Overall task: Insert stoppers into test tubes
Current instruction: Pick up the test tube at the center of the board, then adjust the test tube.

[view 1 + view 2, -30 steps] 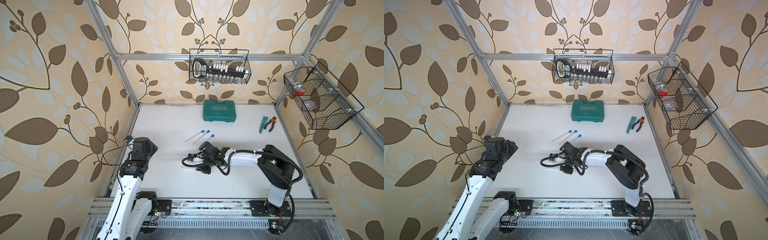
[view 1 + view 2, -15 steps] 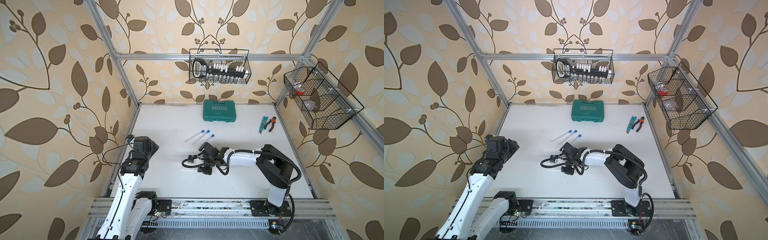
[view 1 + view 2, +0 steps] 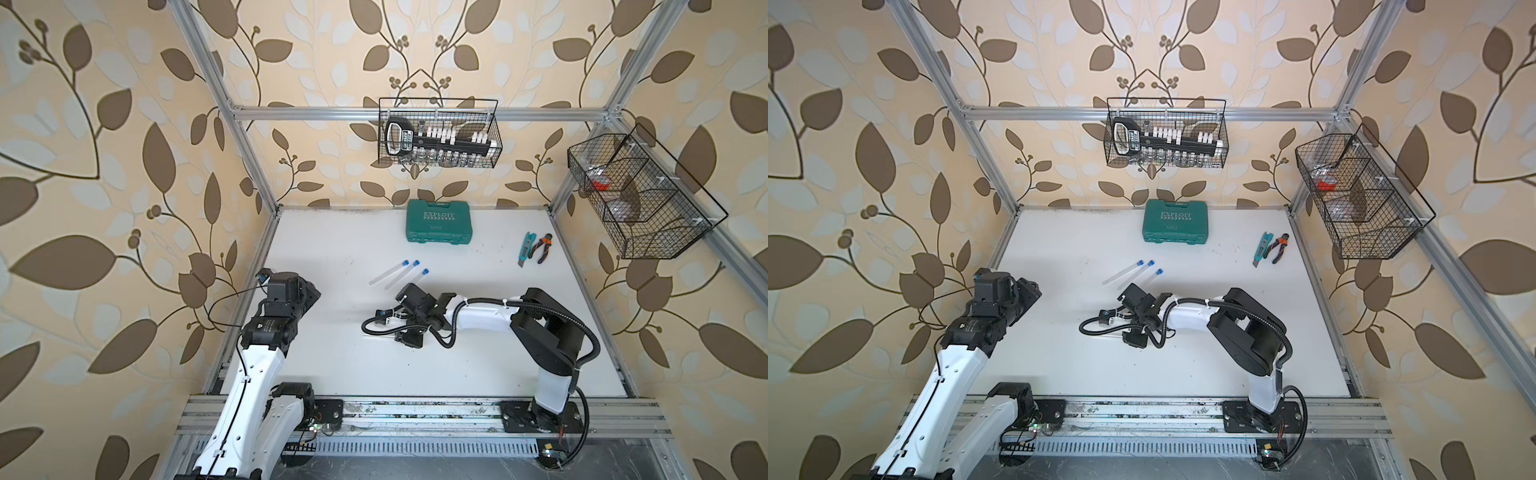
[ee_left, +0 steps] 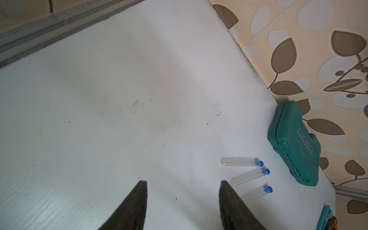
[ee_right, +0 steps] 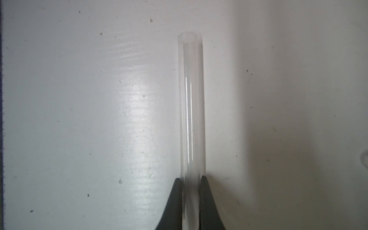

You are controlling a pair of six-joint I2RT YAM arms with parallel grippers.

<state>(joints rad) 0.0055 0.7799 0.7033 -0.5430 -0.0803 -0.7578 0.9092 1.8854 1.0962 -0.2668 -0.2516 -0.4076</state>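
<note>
White table (image 3: 332, 365) carries everything, and a green tool case (image 3: 440, 226) sits at its back edge. Over the left edge the left gripper (image 4: 182, 182) hangs with jaws apart, empty. Near the table's middle the right gripper (image 5: 191, 179) is clamped on a clear test tube (image 5: 191, 103). Its closed end is hidden between the jaws and its open mouth points away, unplugged. Three more tubes (image 3: 386, 273) lie between it and the case, each with a blue stopper (image 4: 259, 163) seated. The tube looks thin, light, slick and probably brittle, so it wants a gentle squeeze on the body. The tiny fourth stopper shows nowhere.
</note>
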